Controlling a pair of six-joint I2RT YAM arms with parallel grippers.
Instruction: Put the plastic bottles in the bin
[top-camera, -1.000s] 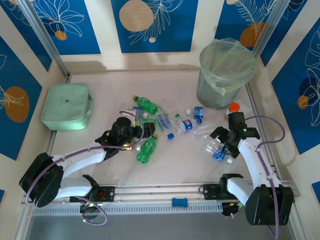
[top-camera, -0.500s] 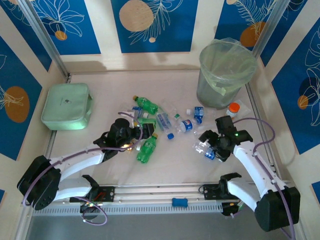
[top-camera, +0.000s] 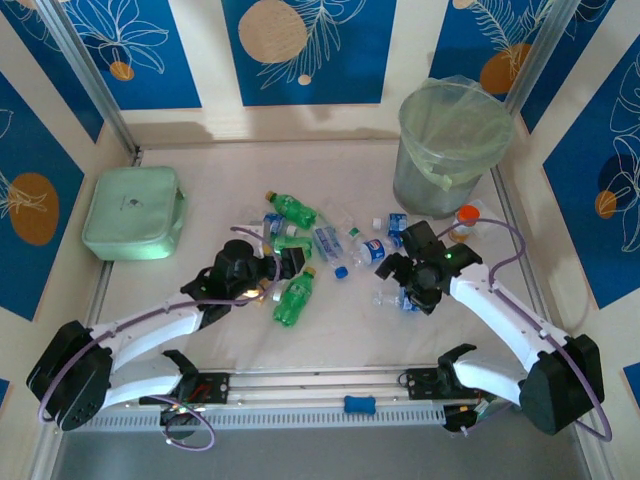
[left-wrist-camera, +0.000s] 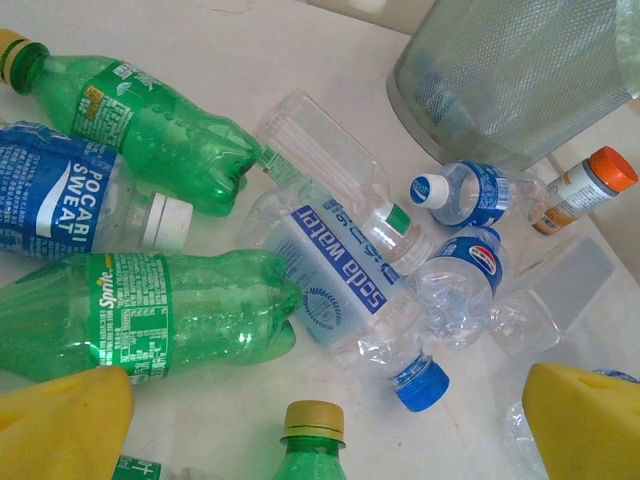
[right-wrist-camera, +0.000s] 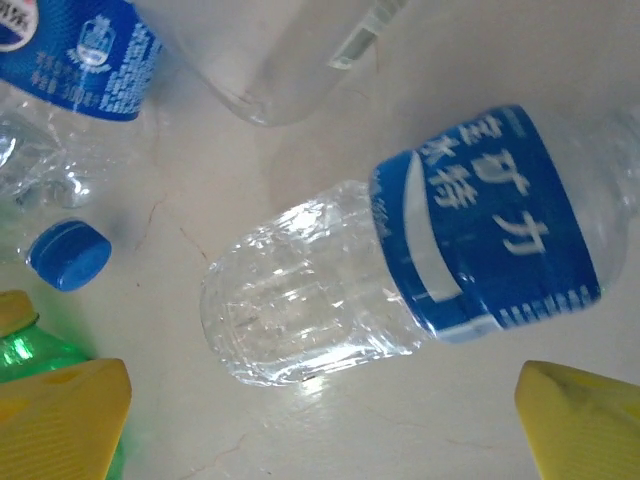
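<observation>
Right wrist shows me my right hand (right-wrist-camera: 320, 420) wide open over a clear blue-labelled bottle (right-wrist-camera: 420, 260) on the desk (right-wrist-camera: 230, 170), while my left hand (left-wrist-camera: 325, 425) hangs open above green bottles (left-wrist-camera: 180, 310).

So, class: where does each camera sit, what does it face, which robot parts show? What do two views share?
Top external: above and behind, looking down on bottles and bin; left arm, right arm show.
Left wrist: low over bottles, facing the bin; open left jaws at bottom.
Right wrist: close above a blue-labelled bottle; open right jaws at bottom.
Top and left wrist share the bin.
</observation>
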